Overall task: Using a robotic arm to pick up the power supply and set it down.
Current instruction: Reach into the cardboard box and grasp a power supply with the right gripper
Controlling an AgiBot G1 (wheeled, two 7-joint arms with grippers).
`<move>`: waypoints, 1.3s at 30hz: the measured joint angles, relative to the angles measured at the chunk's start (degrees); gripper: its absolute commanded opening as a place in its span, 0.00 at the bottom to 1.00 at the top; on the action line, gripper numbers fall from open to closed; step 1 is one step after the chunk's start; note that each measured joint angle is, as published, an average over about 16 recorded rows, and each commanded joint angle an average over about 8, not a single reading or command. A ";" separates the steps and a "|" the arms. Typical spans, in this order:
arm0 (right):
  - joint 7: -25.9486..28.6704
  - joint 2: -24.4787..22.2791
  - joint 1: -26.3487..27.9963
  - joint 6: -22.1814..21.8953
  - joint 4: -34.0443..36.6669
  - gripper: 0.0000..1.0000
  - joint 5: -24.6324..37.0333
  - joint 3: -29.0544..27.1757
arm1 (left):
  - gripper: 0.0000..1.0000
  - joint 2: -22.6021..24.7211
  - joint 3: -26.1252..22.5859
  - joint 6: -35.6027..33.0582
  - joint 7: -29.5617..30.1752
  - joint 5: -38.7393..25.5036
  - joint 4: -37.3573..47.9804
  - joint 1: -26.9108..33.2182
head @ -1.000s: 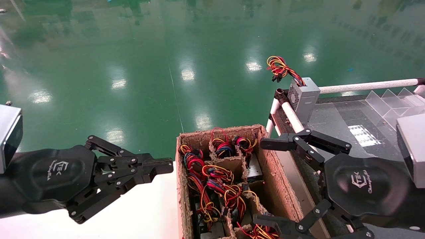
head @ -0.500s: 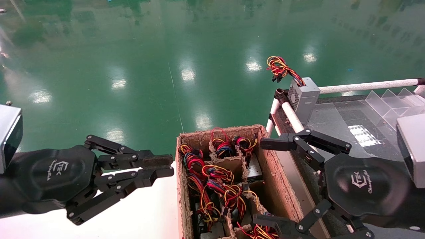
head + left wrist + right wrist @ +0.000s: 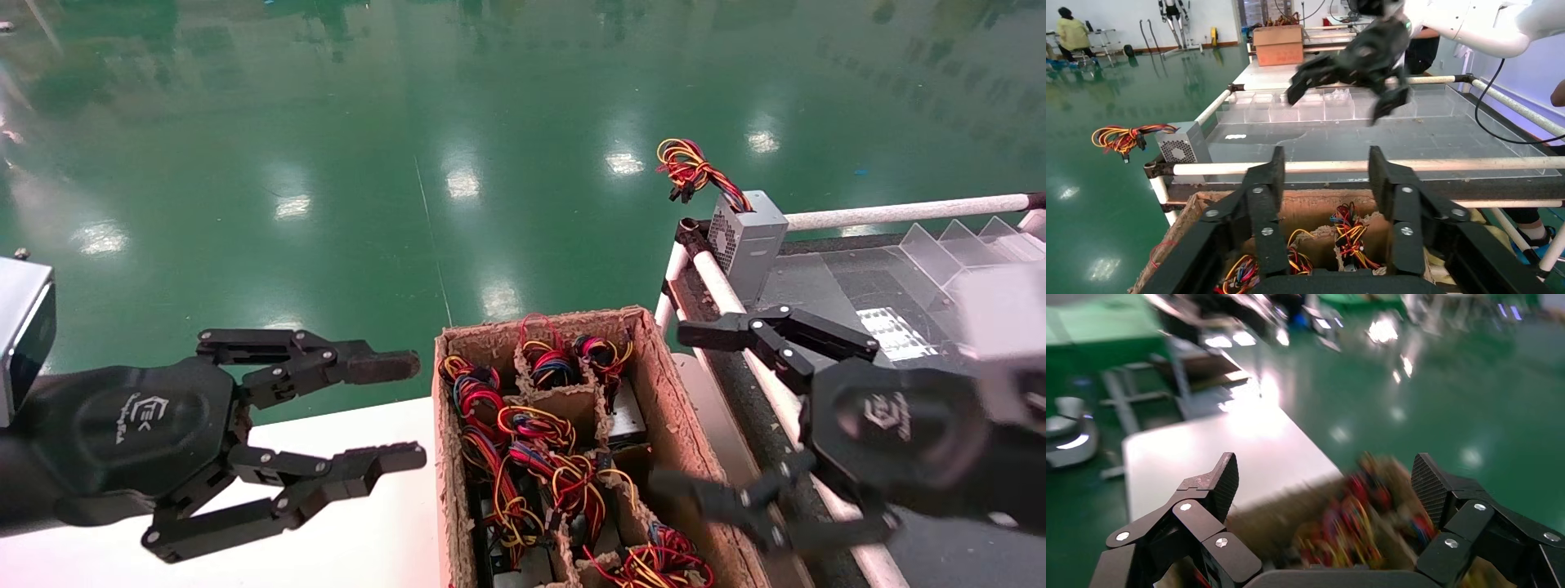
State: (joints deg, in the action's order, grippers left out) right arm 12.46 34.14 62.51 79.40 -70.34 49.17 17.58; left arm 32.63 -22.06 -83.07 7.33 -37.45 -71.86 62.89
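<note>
Hovering beside cardboard box: right gripper spread wide, empty. Power supply likely rigid, heavy (wires floppy); grip casing sides. Left gripper opening, arm still.

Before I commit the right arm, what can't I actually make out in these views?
- Power supplies in the cardboard box: head view, bodies buried under wire bundles and dividers.
- Box contents in the right wrist view: motion-blurred into a smear of colour.
- Right claw: open, lower finger blurred in the head view.
- Box's near end: cut off by the head view's lower edge.
- Left claw: opening beside the box, hiding part of it in the left wrist view.
</note>
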 measured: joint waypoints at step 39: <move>-17.00 23.85 18.06 -10.10 37.04 0.00 24.35 11.89 | 1.00 0.00 -0.01 0.00 0.00 0.01 0.00 0.00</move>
State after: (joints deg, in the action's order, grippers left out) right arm -4.54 57.99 80.58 69.30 -33.30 73.52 29.47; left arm 32.62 -22.07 -83.07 7.32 -37.44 -71.86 62.90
